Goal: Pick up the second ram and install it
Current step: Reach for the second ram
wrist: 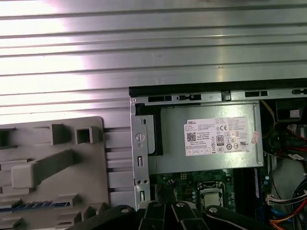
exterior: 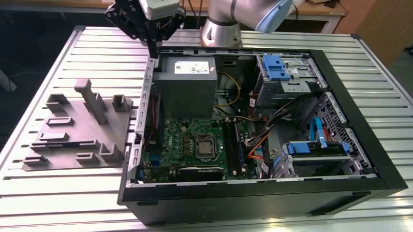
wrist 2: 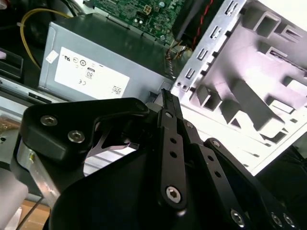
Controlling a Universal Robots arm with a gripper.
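My gripper point(exterior: 154, 50) hangs over the far corner of the open computer case point(exterior: 348, 104), on the exterior view's left, just beside the grey power-supply box point(exterior: 185, 79). Its black fingers point(wrist 2: 166, 99) come together at the tip with nothing between them. In the first wrist view a thin dark-blue strip, the second ram point(wrist: 34, 205), lies flat in a slot of the grey moulded tray point(wrist: 53, 191), well apart from the gripper. The green motherboard point(exterior: 187, 140) with its silver chip lies in the case, with the long memory slots point(exterior: 236, 145) beside it.
The grey tray point(exterior: 71, 130) with upright blocks sits on the slatted metal table point(exterior: 65, 193) at the exterior view's left of the case. Inside the case are drive cages with blue clips point(exterior: 284, 72), bundled cables point(exterior: 258, 145) and a yellow wire point(exterior: 233, 89).
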